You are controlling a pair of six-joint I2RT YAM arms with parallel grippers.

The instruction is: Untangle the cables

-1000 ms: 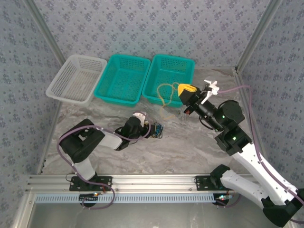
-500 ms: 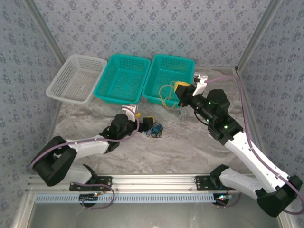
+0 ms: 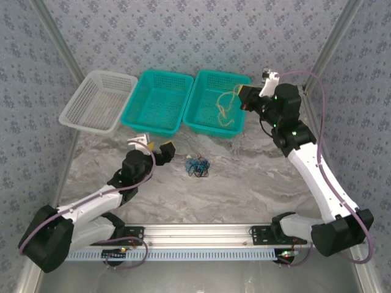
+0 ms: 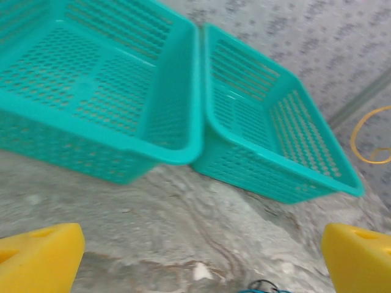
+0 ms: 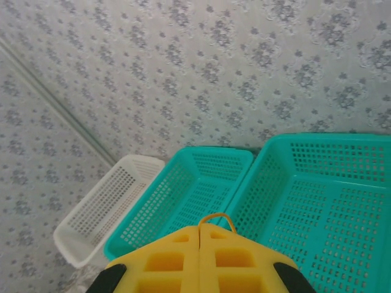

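The left pincer [image 3: 159,147] backed off, jaws apart, from the black-and-blue cord tangle [image 3: 197,166] at its three o'clock, while the right pincer [image 5: 200,244], clamped on the thin yellow cord [image 3: 227,111], carried it above the teal plastic basket [image 3: 225,74], probably to sort it.

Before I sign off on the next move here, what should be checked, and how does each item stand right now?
1. Right claw shut on the yellow cable: ok.
2. That cable apart from the blue-black tangle: ok.
3. Cable hanging over the right teal basket: ok.
4. Cable's lower end inside that basket: cannot tell.
5. Left claw open and clear of the tangle: ok.
6. Tangle pulled apart: not ok, it lies clumped on the table.
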